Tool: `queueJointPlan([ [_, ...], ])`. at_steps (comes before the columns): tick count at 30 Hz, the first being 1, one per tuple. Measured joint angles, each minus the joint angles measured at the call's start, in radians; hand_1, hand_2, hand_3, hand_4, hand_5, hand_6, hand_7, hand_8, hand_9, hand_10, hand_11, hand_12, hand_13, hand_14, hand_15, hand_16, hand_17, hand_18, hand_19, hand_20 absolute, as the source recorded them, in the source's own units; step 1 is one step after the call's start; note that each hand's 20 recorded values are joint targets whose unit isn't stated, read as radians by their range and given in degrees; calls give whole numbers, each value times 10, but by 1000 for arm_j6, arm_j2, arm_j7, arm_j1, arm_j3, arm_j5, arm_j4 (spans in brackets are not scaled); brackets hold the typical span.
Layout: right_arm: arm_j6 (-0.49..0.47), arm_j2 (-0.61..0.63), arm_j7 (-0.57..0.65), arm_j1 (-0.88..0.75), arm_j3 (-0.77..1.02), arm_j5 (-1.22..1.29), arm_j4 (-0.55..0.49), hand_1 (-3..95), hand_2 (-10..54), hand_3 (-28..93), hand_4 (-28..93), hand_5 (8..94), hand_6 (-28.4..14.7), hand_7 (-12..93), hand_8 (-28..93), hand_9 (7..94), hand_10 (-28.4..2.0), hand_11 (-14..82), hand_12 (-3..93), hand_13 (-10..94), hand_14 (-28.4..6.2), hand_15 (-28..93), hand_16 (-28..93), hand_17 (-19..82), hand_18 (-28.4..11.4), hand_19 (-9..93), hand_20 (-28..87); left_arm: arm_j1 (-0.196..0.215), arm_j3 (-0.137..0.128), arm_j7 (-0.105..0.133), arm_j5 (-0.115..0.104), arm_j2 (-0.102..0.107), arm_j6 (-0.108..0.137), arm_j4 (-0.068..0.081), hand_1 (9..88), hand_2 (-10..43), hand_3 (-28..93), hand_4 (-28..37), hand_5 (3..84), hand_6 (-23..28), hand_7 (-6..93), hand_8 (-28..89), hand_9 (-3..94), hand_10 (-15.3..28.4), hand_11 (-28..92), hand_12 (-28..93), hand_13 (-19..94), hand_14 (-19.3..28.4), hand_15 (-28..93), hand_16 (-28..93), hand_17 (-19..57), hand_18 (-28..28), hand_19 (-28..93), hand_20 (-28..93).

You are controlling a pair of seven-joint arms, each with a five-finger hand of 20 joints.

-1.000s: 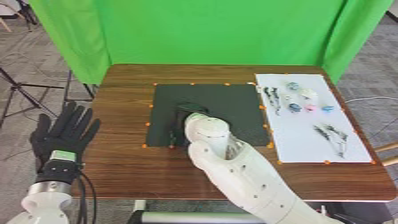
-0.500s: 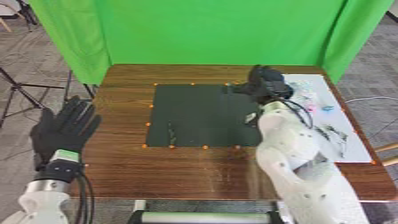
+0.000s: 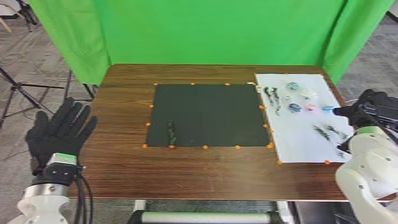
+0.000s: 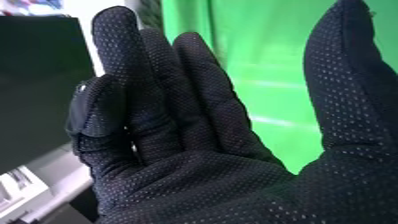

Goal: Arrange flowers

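Black glove fabric, right hand: at the right edge of the head view, by the table's right side. Fingers mostly straight, thumb standing well apart from them, nothing held. Left hand: left edge of the frame, beside the table, fingers extended and slightly spread, nothing held.

Nearest the right hand, right part of the frame: white sheet, the apparent supply area. Leafy sprigs lie in its lower half, some close to the hand. Above them, the small flower heads: a blue one near the sheet's right edge, a pink one beside it, a grey-blue one to the left, a pale one higher up, and a bluish one near the top. Two dark stems run along the sheet's upper left.

Centre of frame: dark mat on the brown table. One slim dark stem lies near the mat's lower left corner, lengthwise to the frame.

Progress, judged: early stage. Placed: the single stem, assuming the mat is the arranging area. Outstanding: flower heads, sprigs and both remaining stems. Next would likely be another pick from the sheet; thin pieces may roll or snag on the glove.
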Motion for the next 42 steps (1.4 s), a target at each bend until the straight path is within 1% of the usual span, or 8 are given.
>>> queueJointPlan([
  [6,-136,-12,65,-2,28,97,2,301,-95,716,-281,624,-132,85,-88,615,-213,124,166,586,-167,507,212,356,-258,917,338,-1,4,0,0,-5,-2,0,240,132,710,-283,398,72,122,-89,350,122,189,101,241,123,279,-83,-31,116,307,89],
  [12,-214,-36,44,-7,59,147,25,323,-95,709,-282,637,-118,99,-86,639,-206,135,172,604,-155,514,217,353,-255,911,344,2,13,9,-18,-12,19,-4,227,139,710,-283,402,73,126,-91,355,125,193,102,246,128,290,-83,-33,120,314,90],
  [19,-212,-67,31,-16,69,192,54,423,-95,608,-282,675,-80,133,-99,701,-176,155,176,667,-127,501,235,370,-247,908,352,2,16,9,-30,-13,32,-5,237,134,720,-283,409,75,131,-92,362,126,201,105,255,129,305,-82,-37,125,326,95],
  [26,-195,-100,13,-17,56,183,114,437,-95,710,-281,719,-49,181,-102,749,-159,185,189,705,-117,509,246,391,-238,917,349,-6,17,-9,-43,-17,35,-5,243,133,717,-283,410,76,132,-93,363,127,201,104,257,128,307,-85,-37,126,328,94],
  [28,-178,-104,13,-17,50,175,119,477,-95,683,-281,736,-45,210,4,773,-148,210,208,720,-111,512,257,398,-236,922,345,-7,16,-15,-43,-19,35,-5,243,133,718,-283,411,76,133,-93,364,127,202,103,257,128,308,-85,-38,126,328,94],
  [31,-141,-105,13,-17,36,159,128,548,-95,679,-280,762,-25,306,114,841,-115,156,364,756,-95,535,302,428,-228,931,389,-6,15,-16,-47,-20,38,-5,244,134,717,-283,412,76,134,-94,365,127,203,103,257,129,313,-85,-38,126,329,94],
  [33,-117,-105,12,-17,28,152,136,559,-95,697,-278,768,-18,336,140,864,-103,145,416,770,-89,564,305,452,-224,932,446,-5,15,-16,-50,-20,39,-6,245,134,716,-283,412,76,133,-95,365,126,204,103,257,129,314,-86,-38,126,330,95],
  [42,-36,-108,13,-28,21,152,124,532,-95,729,-221,766,-13,358,181,876,-103,174,433,814,-79,553,294,517,-205,932,519,-2,15,-22,-50,-26,39,-6,246,134,715,-283,413,76,125,-95,365,126,203,100,255,129,312,-86,-40,127,333,95],
])
